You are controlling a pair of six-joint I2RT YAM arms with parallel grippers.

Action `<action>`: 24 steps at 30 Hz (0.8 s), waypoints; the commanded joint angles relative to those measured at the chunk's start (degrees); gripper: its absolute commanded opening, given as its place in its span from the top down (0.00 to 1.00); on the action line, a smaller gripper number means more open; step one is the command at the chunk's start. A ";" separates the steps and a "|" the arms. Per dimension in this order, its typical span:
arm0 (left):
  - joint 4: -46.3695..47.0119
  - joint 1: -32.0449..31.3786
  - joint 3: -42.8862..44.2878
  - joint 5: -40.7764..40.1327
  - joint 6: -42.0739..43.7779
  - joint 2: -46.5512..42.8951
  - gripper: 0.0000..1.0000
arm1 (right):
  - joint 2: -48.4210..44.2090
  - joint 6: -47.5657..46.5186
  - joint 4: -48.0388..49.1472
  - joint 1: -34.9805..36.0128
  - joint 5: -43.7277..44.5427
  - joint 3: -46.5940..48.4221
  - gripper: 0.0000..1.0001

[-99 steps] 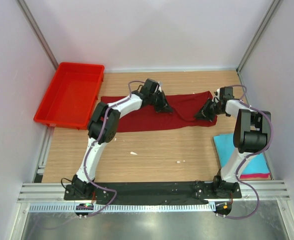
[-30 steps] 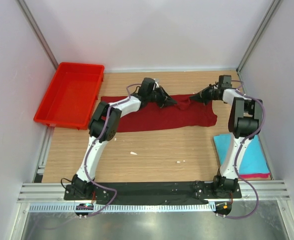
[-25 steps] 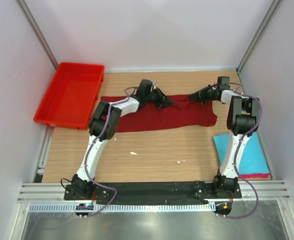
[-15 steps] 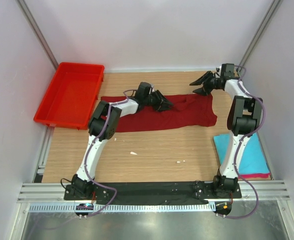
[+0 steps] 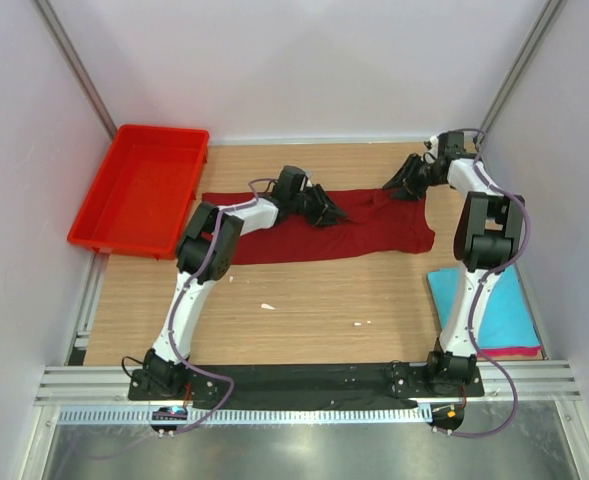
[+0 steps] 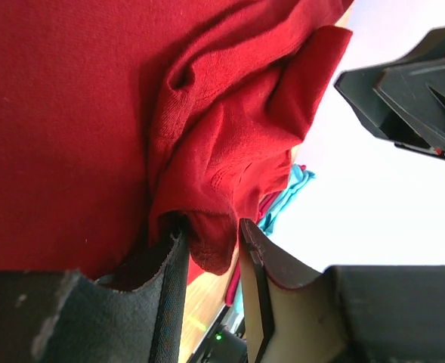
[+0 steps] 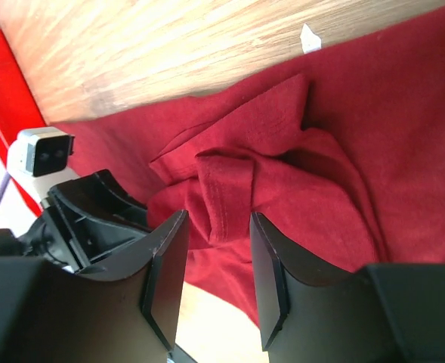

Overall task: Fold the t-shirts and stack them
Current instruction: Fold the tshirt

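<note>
Maroon t-shirt (image 5: 294, 238) is lying loose in part-open left claw (image 5: 335, 216); right claw (image 5: 395, 186) is being held spread; single-layer hem grip advised.

wooden table (image 5: 314, 300), maroon shirt (image 5: 374, 232), shirt stack (image 5: 509, 315), tray (image 5: 139, 190)

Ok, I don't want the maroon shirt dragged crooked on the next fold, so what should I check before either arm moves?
1. Cloth in the left gripper: not ok; a fold of the maroon t-shirt is loose between its part-open fingers.
2. Cloth in the right gripper: not ok; it is open over the shirt's far right corner, gripping nothing.
3. Shirt lying flat: not ok; it is bunched up between the two grippers.
4. Grippers apart: ok; a gap shows between them.
5. Stack spot: ok; the turquoise t-shirt lies flat on the pink t-shirt at the near right.
</note>
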 commanded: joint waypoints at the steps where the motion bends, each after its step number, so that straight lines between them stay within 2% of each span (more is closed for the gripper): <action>1: -0.66 -0.27 0.26 0.89 1.74 -3.96 0.67 | 1.63 -2.55 1.79 0.57 0.15 1.30 0.56; 15: -2.15 -0.27 -0.09 0.54 2.35 -4.40 0.69 | 5.77 -2.11 4.77 1.89 -0.91 4.12 0.52; 18: -2.24 -0.27 -0.09 0.45 2.44 -4.40 0.70 | 5.60 -0.97 5.38 1.97 -1.26 4.65 0.53; 21: -2.24 -0.27 -0.18 0.45 2.35 -4.05 0.72 | 5.94 0.79 6.70 1.97 -1.96 5.08 0.59; 24: -2.24 -0.27 0.08 0.45 2.18 -3.88 0.72 | 7.17 2.28 6.88 2.06 -2.31 5.61 0.58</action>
